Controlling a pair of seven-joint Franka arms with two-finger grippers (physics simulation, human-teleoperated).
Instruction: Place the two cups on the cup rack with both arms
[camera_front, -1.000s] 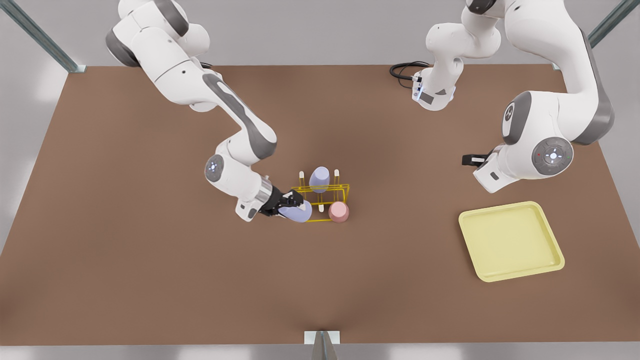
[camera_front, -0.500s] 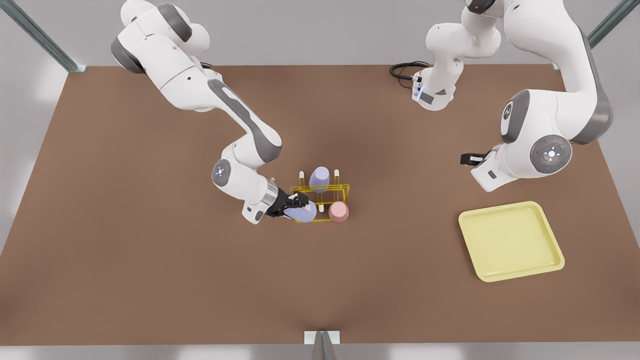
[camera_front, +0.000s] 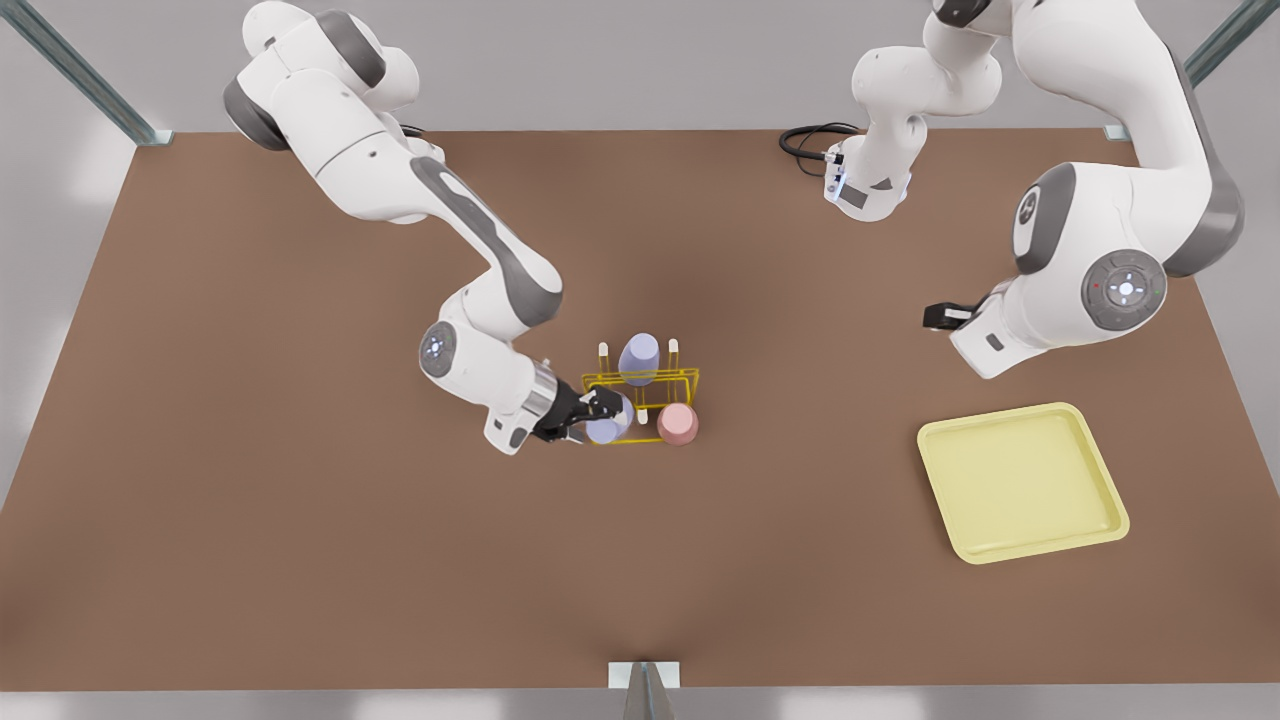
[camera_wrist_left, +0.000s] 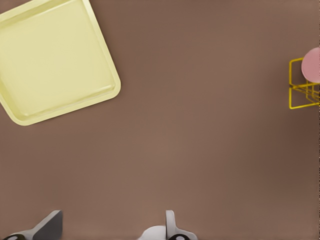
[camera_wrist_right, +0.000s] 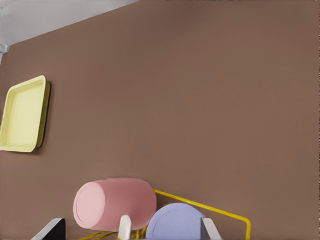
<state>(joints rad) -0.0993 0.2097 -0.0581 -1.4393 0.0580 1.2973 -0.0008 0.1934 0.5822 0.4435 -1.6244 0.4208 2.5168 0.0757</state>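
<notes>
Lavender cup (camera_front: 607, 428) by the open right gripper (camera_front: 590, 413) at the yellow cup rack (camera_front: 645, 380), pink cup (camera_front: 678, 424) and second lavender cup (camera_front: 639, 357) seated on its pegs, left gripper (camera_front: 937, 317) held apart above bare table (camera_front: 300, 500), fingers spread, near the pale-yellow tray (camera_front: 1022, 482).

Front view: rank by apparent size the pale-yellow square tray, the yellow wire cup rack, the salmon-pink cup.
1. Pale-yellow square tray, clearly largest.
2. Bright-yellow wire-frame cup rack.
3. Salmon-pink tapered cup, smallest, on the rack's near side.
All lie at a similar depth on the table, so the ranking is safe.
</notes>
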